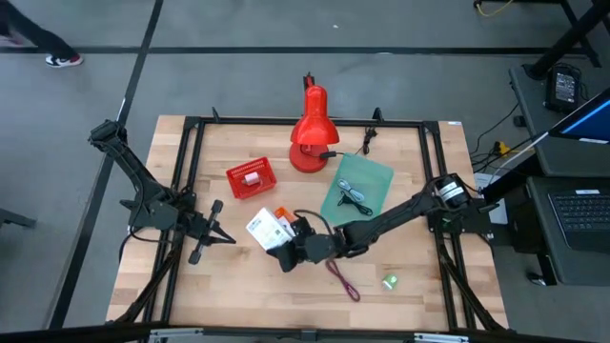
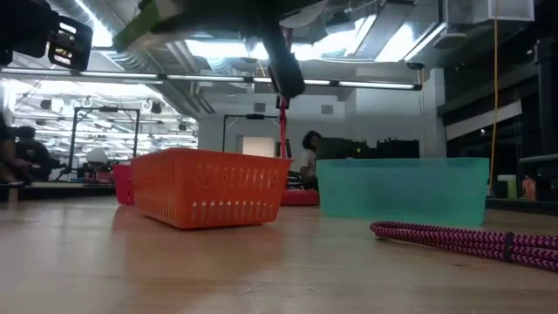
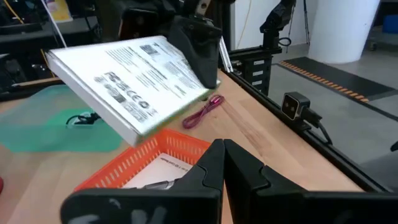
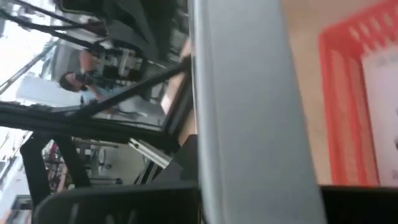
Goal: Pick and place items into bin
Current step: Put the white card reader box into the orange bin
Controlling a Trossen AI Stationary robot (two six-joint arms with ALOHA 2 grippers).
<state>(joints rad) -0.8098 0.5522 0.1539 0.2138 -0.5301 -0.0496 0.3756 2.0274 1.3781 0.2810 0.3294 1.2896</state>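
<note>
Box (image 3: 130, 78) pinched flat in my right jaws (image 1: 286, 250), lifted for the orange bin (image 1: 252, 179) | left jaws (image 1: 202, 238) pressed together, waiting beside it.

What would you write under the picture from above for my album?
The right tool carries a white printed box toward the orange bin, while the left tool waits shut nearby.
</note>
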